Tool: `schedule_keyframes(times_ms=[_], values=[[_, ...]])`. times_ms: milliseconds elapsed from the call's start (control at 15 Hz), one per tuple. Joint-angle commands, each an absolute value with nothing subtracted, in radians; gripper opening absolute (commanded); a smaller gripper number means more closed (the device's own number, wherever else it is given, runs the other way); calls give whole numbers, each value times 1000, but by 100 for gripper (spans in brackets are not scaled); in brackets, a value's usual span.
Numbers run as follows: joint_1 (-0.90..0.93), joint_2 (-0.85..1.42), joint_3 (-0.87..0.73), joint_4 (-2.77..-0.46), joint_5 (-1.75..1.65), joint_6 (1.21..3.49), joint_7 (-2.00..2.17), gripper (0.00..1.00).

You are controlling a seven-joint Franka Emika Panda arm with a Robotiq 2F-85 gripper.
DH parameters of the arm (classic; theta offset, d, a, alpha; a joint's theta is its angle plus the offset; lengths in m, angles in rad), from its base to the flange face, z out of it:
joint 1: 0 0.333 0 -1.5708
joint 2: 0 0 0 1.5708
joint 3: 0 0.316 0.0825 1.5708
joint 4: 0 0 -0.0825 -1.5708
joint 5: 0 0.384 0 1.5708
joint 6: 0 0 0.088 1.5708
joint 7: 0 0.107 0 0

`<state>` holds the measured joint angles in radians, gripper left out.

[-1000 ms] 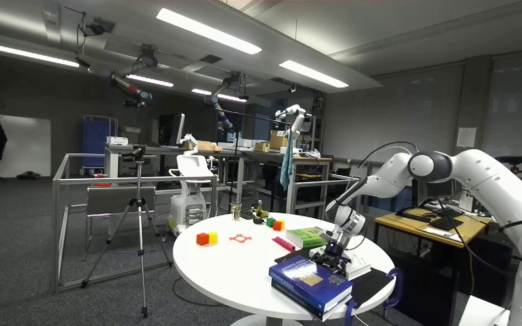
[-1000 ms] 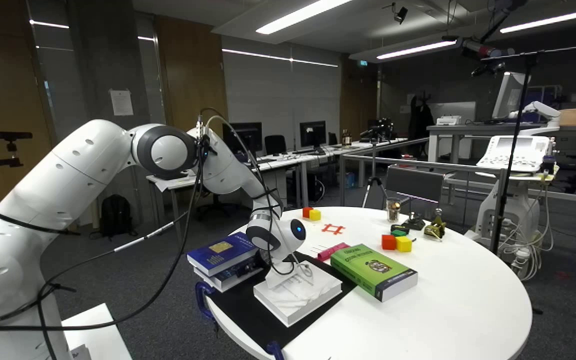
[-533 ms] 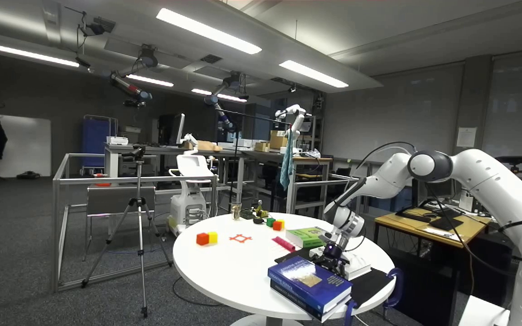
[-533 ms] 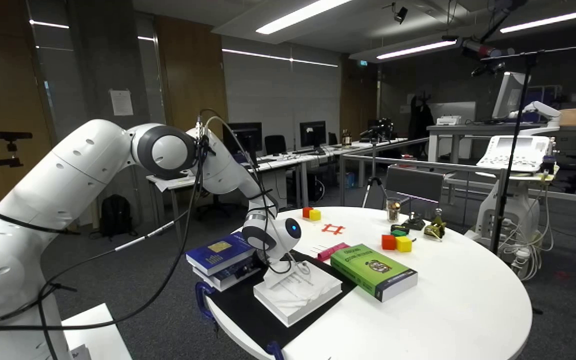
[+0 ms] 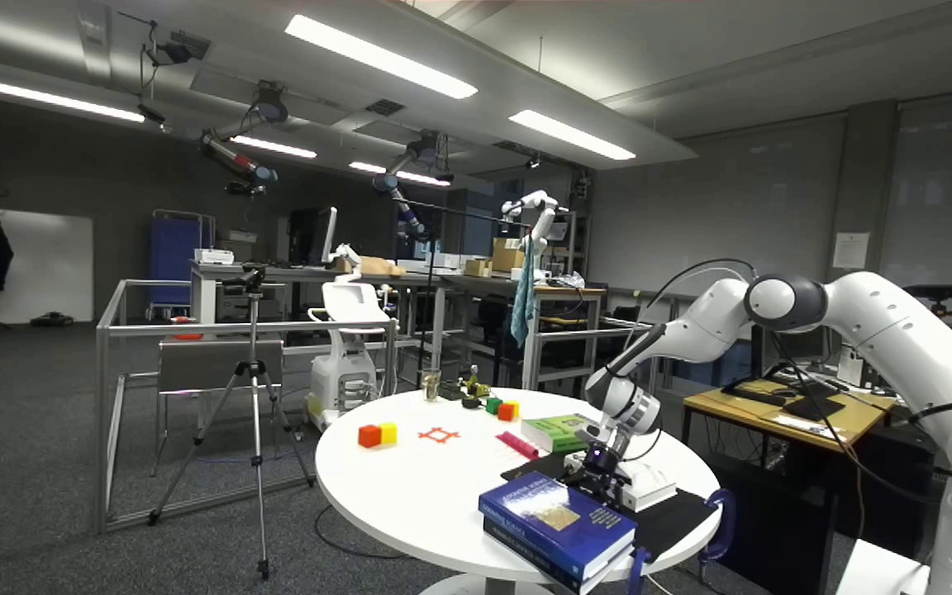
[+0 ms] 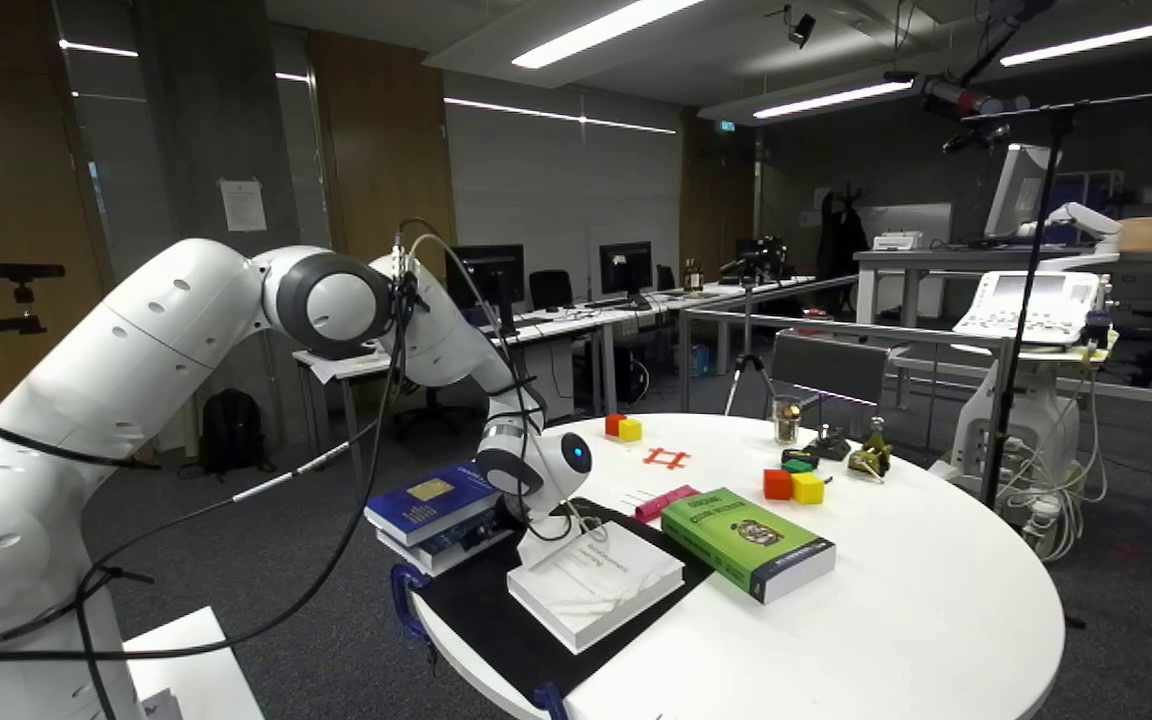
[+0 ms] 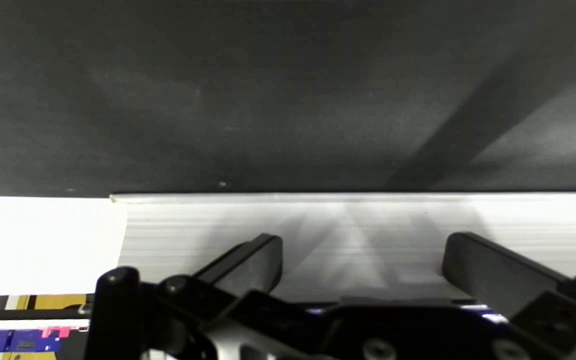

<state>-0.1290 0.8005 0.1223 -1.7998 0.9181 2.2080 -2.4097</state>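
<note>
Across the round white table (image 6: 896, 600), left to right in an exterior view, come two stacked thick blue books (image 6: 436, 515); the black two-fingered gripper (image 7: 363, 250), spread wide and facing that stack's pale paper edges; a thick white book (image 6: 601, 580) on a black mat (image 6: 491, 615); and a thick green book (image 6: 746, 540).

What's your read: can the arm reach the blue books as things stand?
Probably yes: the end effector is right beside the blue books (contact unclear), its fingers apart in the wrist view, and nothing visible blocks the way.
</note>
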Motion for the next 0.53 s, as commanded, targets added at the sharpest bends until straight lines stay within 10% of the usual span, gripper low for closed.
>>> schedule_keyframes(times_ms=[0,467], values=[[-117,744,144,-1858,934,2240,-2428,100],[-82,694,126,-1898,892,2301,-2415,100]])
